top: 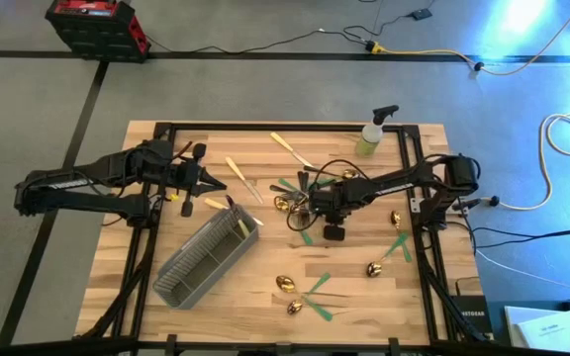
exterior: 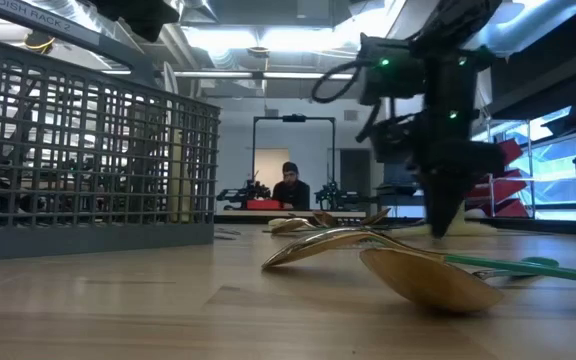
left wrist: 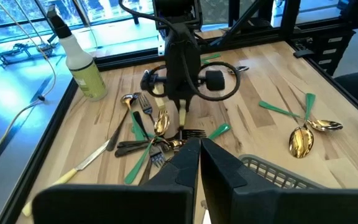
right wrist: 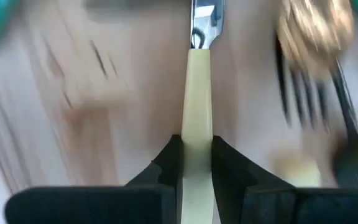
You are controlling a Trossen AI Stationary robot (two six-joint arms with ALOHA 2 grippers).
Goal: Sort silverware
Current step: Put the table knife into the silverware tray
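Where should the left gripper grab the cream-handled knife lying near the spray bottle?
Take the cream-handled knife by its cream handle, coming straight down from above with the fingers across its width. It lies flat and alone on bare wood, and the slim handle should fit between the jaws more surely than the blade would.

Cream knife handle (right wrist: 197, 112); green-handled gold spoon (exterior: 438, 275); grey mesh caddy (top: 206, 259)

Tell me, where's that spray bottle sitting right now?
In the high view the spray bottle stands at the table's far edge on the right arm's side, beyond the pile of silverware in the middle.
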